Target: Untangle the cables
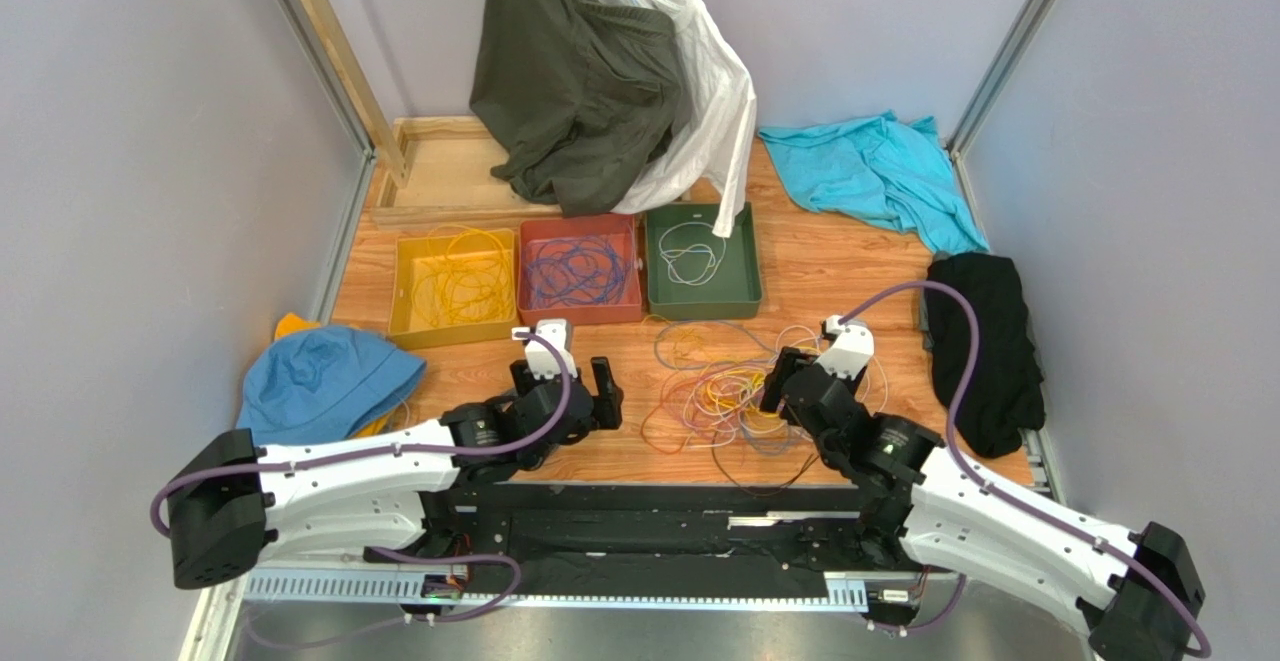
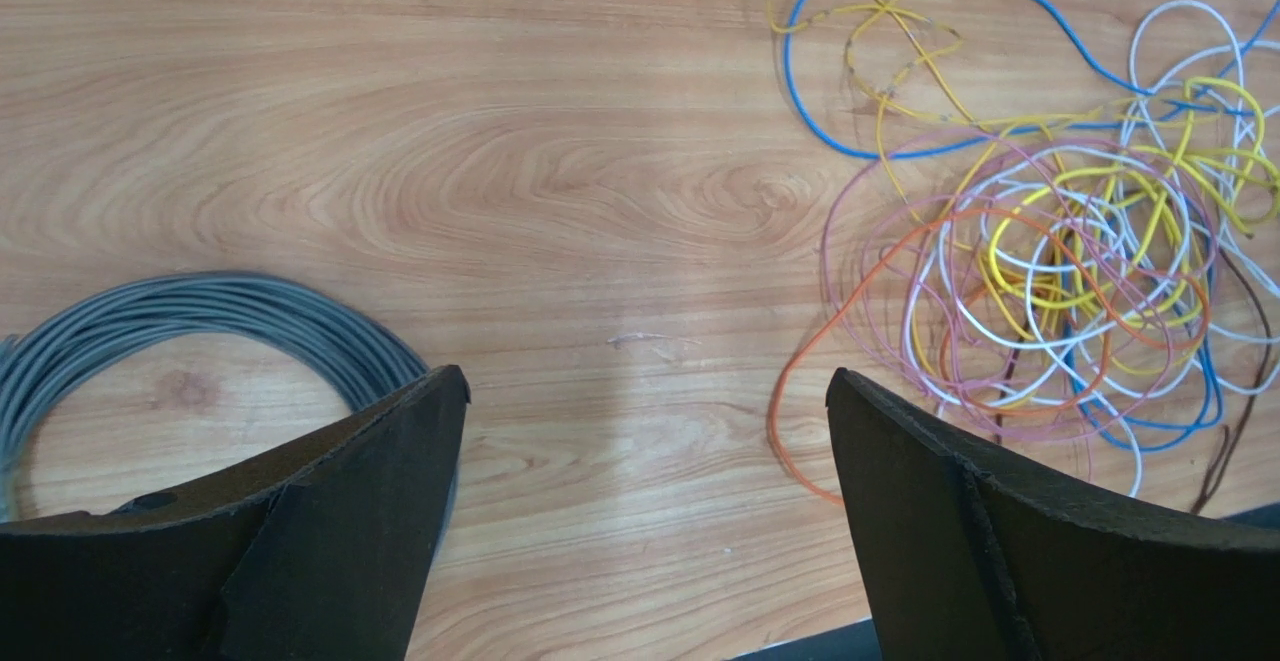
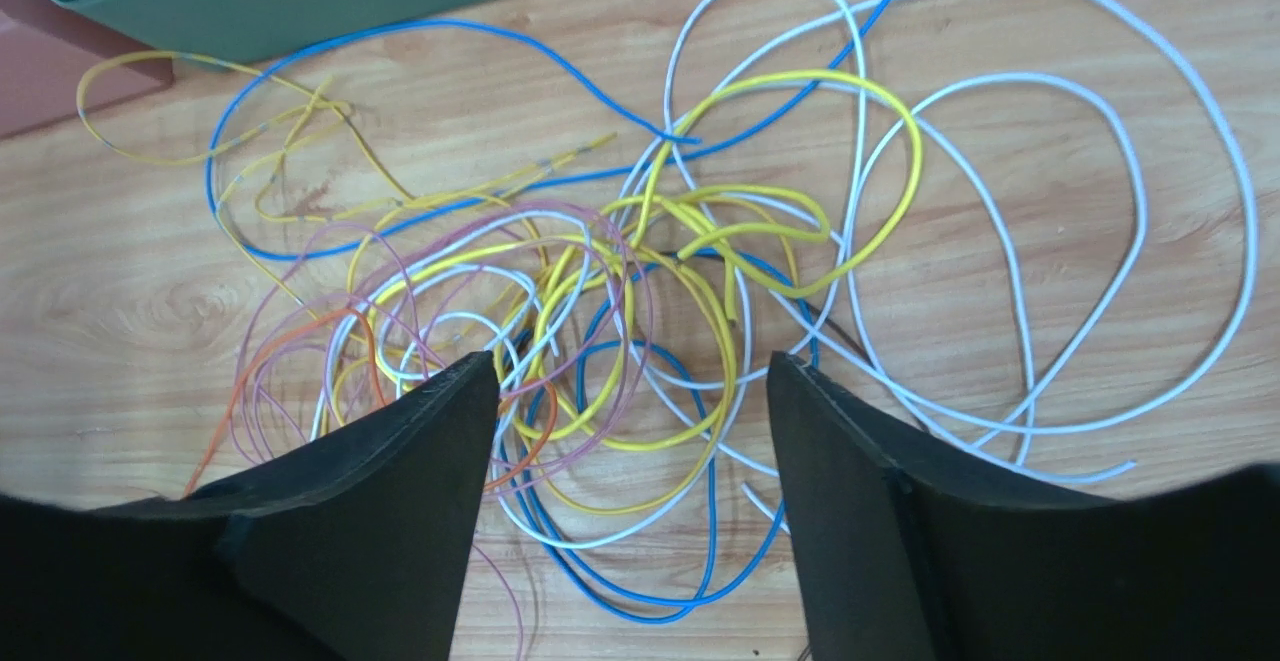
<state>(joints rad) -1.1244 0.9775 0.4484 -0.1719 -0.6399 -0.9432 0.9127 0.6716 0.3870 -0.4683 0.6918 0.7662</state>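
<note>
The cables lie in a loose tangle of yellow, white, blue, purple and orange strands on the wooden table between the two arms. My left gripper is open and empty to the left of the tangle. In the left wrist view it is over bare wood, with the tangle to its right. My right gripper is open at the tangle's right edge. In the right wrist view it is over blue, yellow and white loops, holding nothing.
A yellow tray, a red tray and a green tray stand behind the tangle, each with wires inside. A grey cable coil lies by the left gripper. A blue hat, black cloth, teal cloth and hanging clothes surround the area.
</note>
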